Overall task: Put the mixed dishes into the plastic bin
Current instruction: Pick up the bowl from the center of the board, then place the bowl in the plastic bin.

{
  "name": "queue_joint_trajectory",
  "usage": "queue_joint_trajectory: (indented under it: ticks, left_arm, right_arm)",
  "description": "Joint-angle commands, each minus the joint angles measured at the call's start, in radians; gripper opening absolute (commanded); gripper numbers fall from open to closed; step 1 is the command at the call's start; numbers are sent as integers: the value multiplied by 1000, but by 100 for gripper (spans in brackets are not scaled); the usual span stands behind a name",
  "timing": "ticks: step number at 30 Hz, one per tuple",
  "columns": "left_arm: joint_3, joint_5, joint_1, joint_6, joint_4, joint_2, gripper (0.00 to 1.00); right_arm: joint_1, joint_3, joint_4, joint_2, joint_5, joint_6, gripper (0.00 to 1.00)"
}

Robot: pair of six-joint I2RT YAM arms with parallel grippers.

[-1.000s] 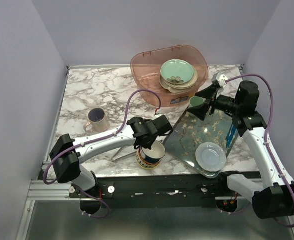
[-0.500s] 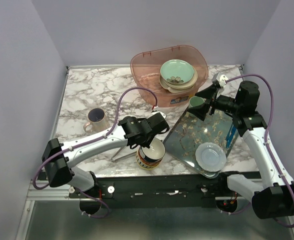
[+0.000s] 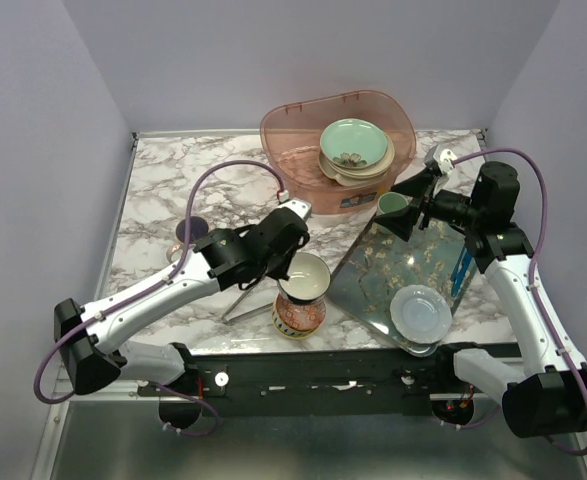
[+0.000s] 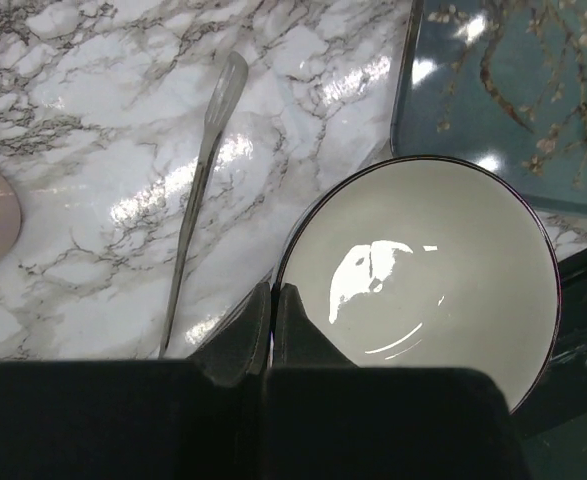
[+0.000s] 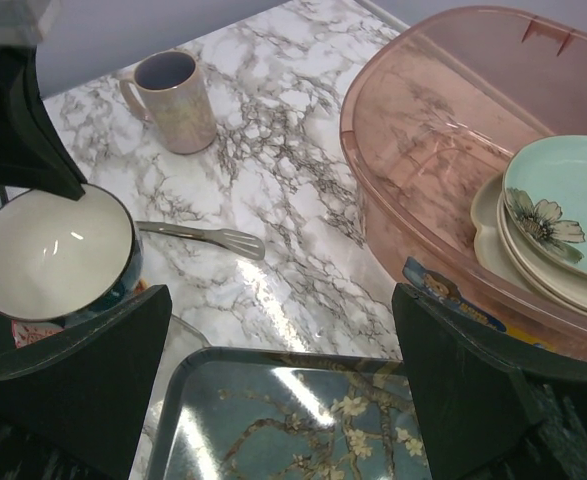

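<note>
Left tool: we saw it clenched on the rim of the dark navy bowl.
Bowl: held upright just above the small red patterned bowl, beside the floral tray; we could not tell whether the two touched.
Right tool: released, jaws wide, over the tray's far end near the plastic bin.
Bin: at the counter's far edge, holding the mint-green plate on cream dishes.
Mug: upright on the counter, well apart from the bin.
Tongs: flat on the counter beside the bowl.
</note>
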Motion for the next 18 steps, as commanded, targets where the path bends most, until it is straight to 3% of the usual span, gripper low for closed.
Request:
queue_joint_trajectory:
  ticks: [1, 11, 18]
  left_arm:
    - [-20, 79, 86, 3, 157, -90, 0]
    - [-33, 122, 316, -13, 383, -147, 0]
    - [71, 89, 416, -28, 532, -28, 0]
  right_arm:
    - [-12, -11, 10, -6, -21, 9, 100]
    - [-18, -10, 10, -7, -10, 10, 100]
    - [-25, -10, 11, -12, -13, 15, 100]
